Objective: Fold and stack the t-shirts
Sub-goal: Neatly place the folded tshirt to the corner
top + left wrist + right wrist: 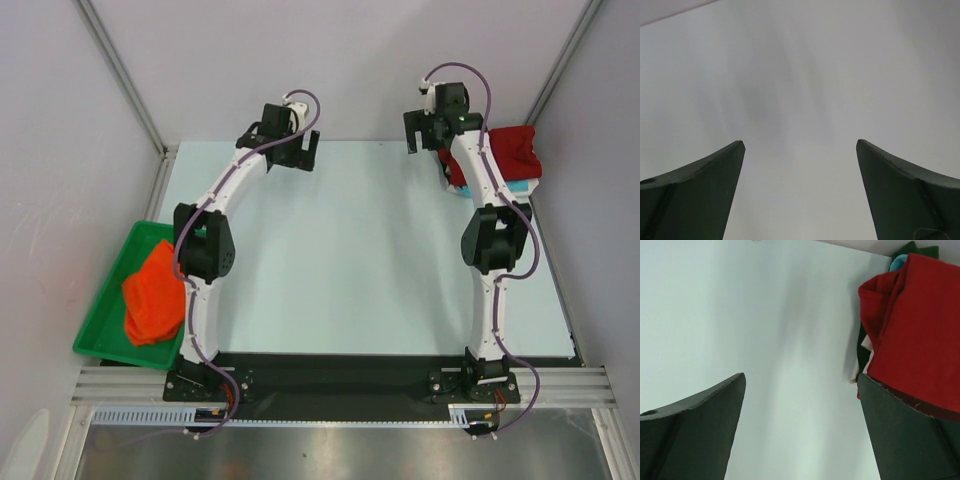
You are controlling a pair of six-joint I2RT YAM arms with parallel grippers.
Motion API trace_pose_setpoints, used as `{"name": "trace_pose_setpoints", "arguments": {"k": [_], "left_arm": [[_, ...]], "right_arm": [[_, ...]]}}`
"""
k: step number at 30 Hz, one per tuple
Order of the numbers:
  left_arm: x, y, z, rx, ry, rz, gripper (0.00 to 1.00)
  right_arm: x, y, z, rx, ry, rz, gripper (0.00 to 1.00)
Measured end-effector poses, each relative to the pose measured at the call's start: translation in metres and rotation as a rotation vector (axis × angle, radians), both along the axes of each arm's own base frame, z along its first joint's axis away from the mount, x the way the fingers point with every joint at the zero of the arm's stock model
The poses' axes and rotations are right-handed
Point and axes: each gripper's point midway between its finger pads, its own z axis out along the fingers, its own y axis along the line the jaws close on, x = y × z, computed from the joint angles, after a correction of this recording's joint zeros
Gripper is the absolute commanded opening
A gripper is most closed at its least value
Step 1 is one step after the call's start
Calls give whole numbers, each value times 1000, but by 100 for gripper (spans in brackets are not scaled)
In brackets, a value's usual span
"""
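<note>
Your left gripper [800, 147] and right gripper [801, 382]: both wide open, empty. Orange t-shirt [152, 295] crumpled inside green tray [100, 335]. Dark red t-shirt [515, 150] atop turquoise t-shirt [897, 262], well apart from tray. Expect light, limp cloth; pinch raised fold or hem.

Both arms arched forward, mirror-fashion; left gripper [292, 160] and right gripper [428, 142] angled downward, jaws spread wide apart.

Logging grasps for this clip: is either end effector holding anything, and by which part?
Nothing is held: the left end effector and right end effector stand open, empty. The dark red t-shirt lies ungripped.
</note>
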Motion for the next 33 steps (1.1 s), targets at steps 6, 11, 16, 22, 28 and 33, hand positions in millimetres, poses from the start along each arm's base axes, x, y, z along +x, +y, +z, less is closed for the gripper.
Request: {"name": "trace_pose_setpoints", "arguments": {"k": [6, 11, 16, 22, 28, 33], "left_arm": [[-15, -1, -11, -11, 67, -42, 100], [-33, 1, -31, 34, 130, -99, 100], [-45, 4, -48, 97, 172, -116, 100], [-54, -17, -48, 118, 165, -158, 100], [-61, -33, -48, 121, 163, -191, 100], [-62, -35, -48, 115, 164, -199, 100]], "right_arm": [[9, 10, 18, 127, -33, 65, 100], [30, -54, 10, 214, -51, 25, 100], [34, -143, -41, 211, 9, -114, 99], [35, -186, -87, 176, 59, -182, 100], [43, -198, -80, 104, 23, -194, 100], [45, -215, -69, 70, -12, -209, 99]]}}
